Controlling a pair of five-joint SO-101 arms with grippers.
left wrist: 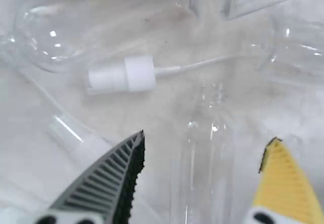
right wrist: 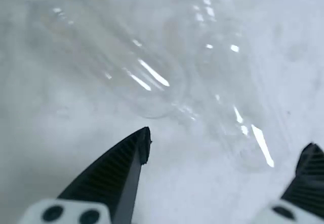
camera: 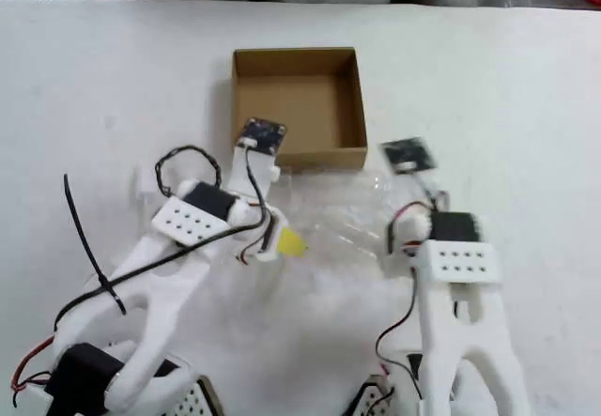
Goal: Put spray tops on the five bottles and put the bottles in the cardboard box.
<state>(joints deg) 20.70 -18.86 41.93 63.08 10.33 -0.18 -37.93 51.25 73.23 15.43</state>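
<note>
Several clear plastic bottles [camera: 343, 211] lie on their sides on the white table, just in front of the open cardboard box [camera: 299, 106]. My left gripper [left wrist: 205, 145] hangs open over one clear bottle [left wrist: 205, 148], its grey and yellow fingers on either side of the bottle. A white spray top [left wrist: 126, 74] with its thin dip tube lies on the table past that bottle. My right gripper [right wrist: 228, 143] is open above two more clear bottles [right wrist: 152, 67], with nothing held between its dark fingers.
The cardboard box has nothing in it. In the high view both arms stand at the near side of the table, the left arm [camera: 192, 219] and the right arm [camera: 455, 256]. Cables [camera: 89, 247] trail beside the left arm.
</note>
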